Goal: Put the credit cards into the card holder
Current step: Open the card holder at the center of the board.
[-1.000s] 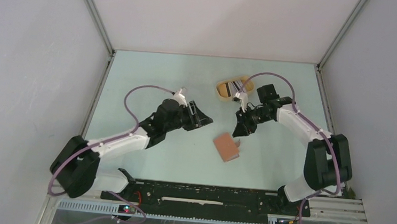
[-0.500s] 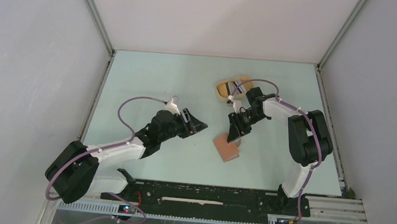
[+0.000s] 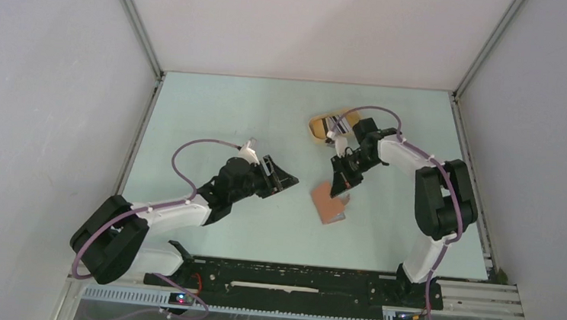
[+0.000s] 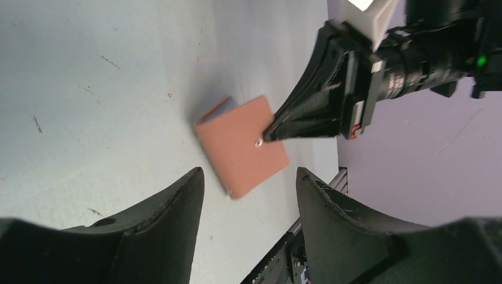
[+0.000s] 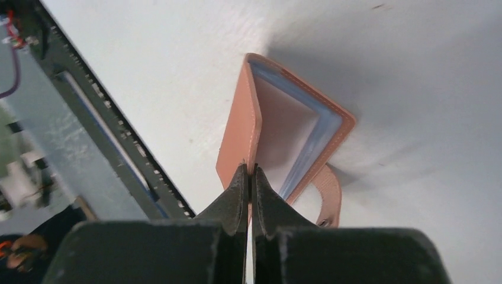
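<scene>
1. Your table (image 3: pixel 215 116) is carrying the same things as a second ago; only the card holder (image 3: pixel 328 203) has shifted on it.
2. Your right arm (image 3: pixel 434 195) is now folding tighter, with its elbow drawn in closer to the card holder than a second ago, when it was stretching out to the holder's right.
3. Your left arm (image 3: pixel 177 211) is lying lower and slightly nearer the bases than before, reaching toward the card holder from its left.
4. The yellow tray (image 3: pixel 317 124) is sitting beyond the card holder, where it was. The credit cards (image 3: pixel 336 121) are lying in it, partly hidden behind the right wrist.
5. The card holder (image 5: pixel 278 124) was lying flat a second ago. Now it is gaping open, one cover raised off the table and pale pockets showing inside.
6. Your left gripper (image 4: pixel 250 174) is hovering just left of the card holder, jaws apart, gripping nothing and not touching it.
7. Your right gripper (image 5: pixel 248 171) was above the card holder's far edge. Now its jaws are pinching together on the edge of the raised cover.
8. The snap tab (image 5: pixel 328 195) is hanging loose at the card holder's side, beside the right fingertips.
</scene>
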Robot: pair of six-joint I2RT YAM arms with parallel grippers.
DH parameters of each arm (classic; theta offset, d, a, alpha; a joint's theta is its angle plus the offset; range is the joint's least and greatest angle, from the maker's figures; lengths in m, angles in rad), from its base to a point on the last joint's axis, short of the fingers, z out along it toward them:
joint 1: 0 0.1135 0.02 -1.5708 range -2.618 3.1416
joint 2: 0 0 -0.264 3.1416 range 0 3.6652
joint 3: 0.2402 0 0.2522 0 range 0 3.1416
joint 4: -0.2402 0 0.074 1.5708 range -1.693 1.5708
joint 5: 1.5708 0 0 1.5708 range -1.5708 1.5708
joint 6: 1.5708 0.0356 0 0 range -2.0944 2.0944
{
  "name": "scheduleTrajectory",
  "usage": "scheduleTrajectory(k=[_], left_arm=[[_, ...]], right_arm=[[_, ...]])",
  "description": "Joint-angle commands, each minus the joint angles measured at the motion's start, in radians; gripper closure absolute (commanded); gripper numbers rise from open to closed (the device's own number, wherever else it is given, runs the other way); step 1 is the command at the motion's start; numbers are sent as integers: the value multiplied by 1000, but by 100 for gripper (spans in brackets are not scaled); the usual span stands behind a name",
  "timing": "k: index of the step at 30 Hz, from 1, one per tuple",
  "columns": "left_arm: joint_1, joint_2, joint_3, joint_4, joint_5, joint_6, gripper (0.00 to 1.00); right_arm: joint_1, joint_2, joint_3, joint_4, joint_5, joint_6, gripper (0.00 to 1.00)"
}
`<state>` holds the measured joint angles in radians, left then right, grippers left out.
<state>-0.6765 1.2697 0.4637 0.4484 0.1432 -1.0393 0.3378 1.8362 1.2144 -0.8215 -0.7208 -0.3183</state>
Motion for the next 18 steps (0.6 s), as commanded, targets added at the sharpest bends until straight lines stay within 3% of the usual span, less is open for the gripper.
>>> scheduleTrajectory(k=[1, 5, 9, 16, 18], left_arm=[[-3, -2, 6, 34, 12, 2, 36], [-3, 11, 13, 34, 18, 3, 36], [-2, 20, 12, 33, 22, 1, 36], [-2, 14, -7, 34, 22, -7, 35], [-2, 17, -7, 34, 24, -11, 36]], right_arm=[[-23, -104, 92, 7, 170, -33, 100], [23, -117, 103, 15, 216, -19, 99], [94, -65, 74, 34, 164, 18, 89], [158, 53, 79, 32, -107, 60, 50], [170, 70, 81, 15, -174, 51, 44]])
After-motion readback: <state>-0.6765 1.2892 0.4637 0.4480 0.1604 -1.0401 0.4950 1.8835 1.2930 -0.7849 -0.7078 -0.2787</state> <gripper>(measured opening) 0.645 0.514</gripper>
